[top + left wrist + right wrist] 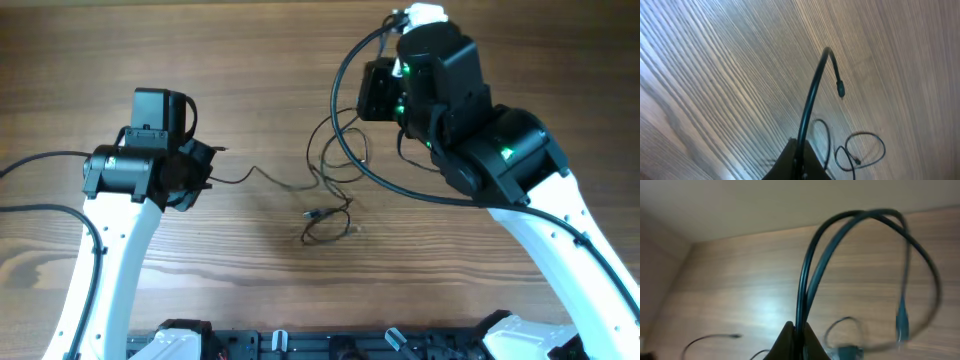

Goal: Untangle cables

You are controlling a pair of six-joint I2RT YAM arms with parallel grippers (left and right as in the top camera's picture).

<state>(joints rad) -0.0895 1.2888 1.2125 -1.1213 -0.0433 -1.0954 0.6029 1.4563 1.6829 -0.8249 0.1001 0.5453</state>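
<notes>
Left gripper (798, 152) is clenched on one thin wire near its plug (841, 90); right gripper (796, 332) clamps a doubled strand. The cables (316, 213) loop loosely at frame centre. Likely mid-separation: next, open right gripper.

left arm (112, 250) up from near edge | left hand (207, 165) aimed right, pinched tight on cables (812, 90) | right arm (560, 215) bent inward | right hand (795, 332) aimed left, likewise pinched on cables

Thin blk cables (325, 205) at centre (loose squiggles), strung btwn L arm (130, 172) & R arm (470, 125), wood table (250, 60)
</notes>
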